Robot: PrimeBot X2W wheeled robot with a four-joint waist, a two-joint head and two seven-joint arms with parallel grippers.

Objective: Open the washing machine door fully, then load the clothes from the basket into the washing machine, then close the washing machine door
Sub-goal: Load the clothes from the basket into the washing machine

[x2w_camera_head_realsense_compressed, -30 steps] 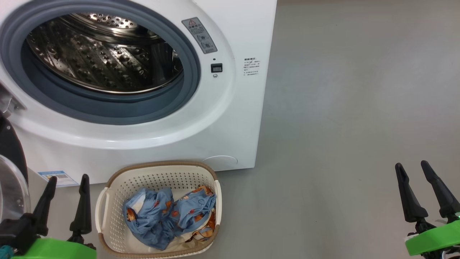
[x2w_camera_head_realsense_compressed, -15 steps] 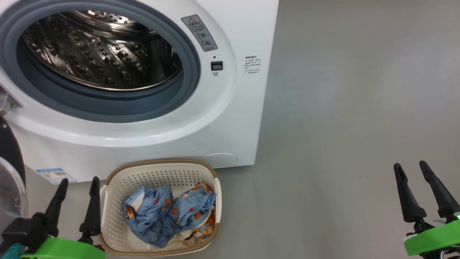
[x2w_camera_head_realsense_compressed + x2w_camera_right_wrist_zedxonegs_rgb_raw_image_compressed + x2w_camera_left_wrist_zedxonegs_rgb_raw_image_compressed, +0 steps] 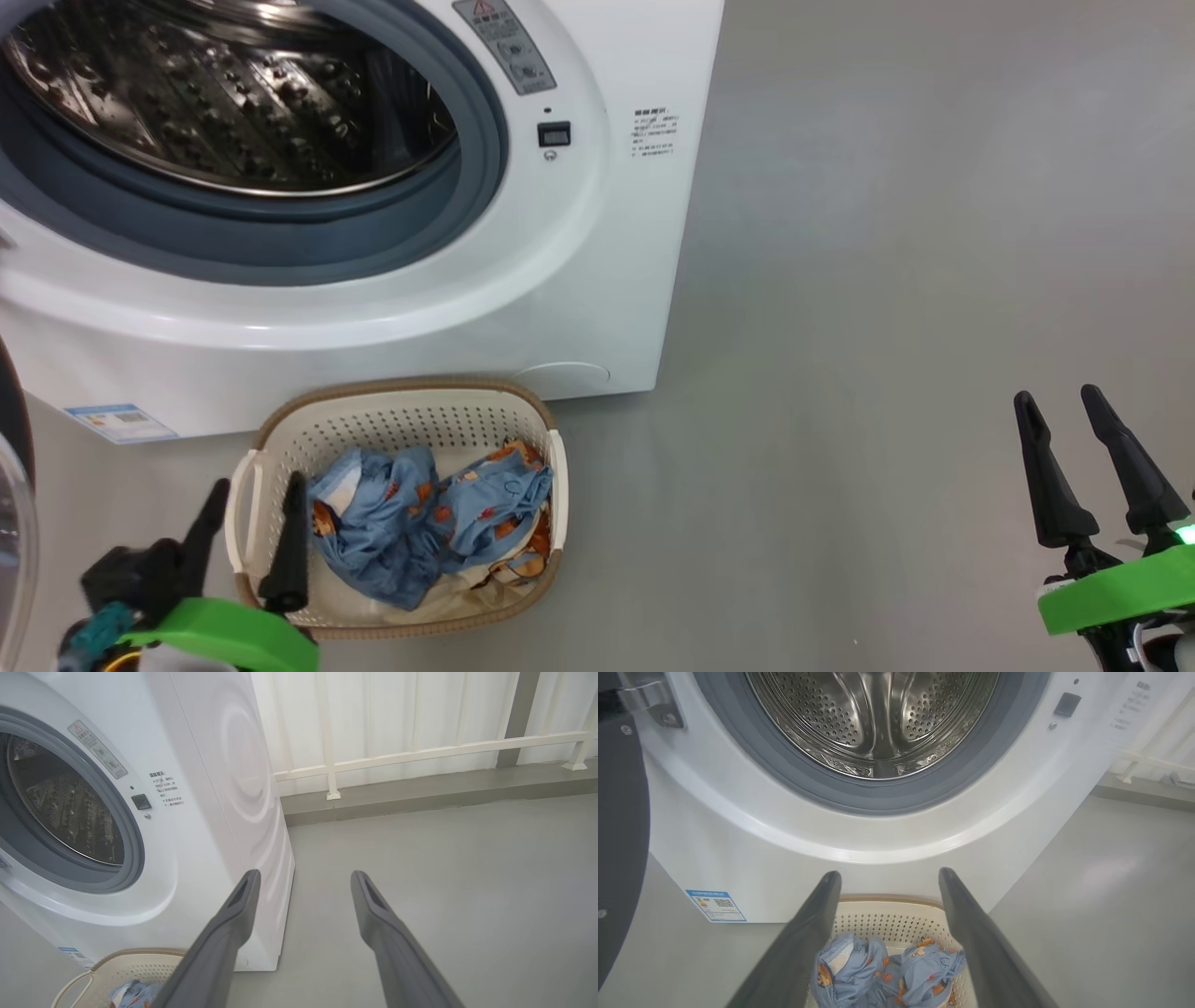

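The washing machine [image 3: 579,280] stands with its steel drum [image 3: 224,93] exposed. Its door [image 3: 7,411] is swung open at the far left, seen as a dark panel [image 3: 621,835] in the left wrist view. On the floor in front sits the basket [image 3: 401,390] with the blue printed clothes [image 3: 420,523] inside. My left gripper [image 3: 259,483] is open over the basket's left handle, its fingers framing the clothes [image 3: 887,975] from above and touching nothing. My right gripper [image 3: 1056,396] is open and empty over bare floor, far right of the basket.
Grey floor [image 3: 887,327] stretches to the right of the machine. A white railing [image 3: 420,753] and a low grey kerb [image 3: 420,793] run along the wall behind. A blue label sticker [image 3: 119,422] sits low on the machine's front.
My left gripper has moved right, from beside the basket to over its left edge. The head view has shifted, so the machine sits higher in the picture. The right gripper has barely moved.
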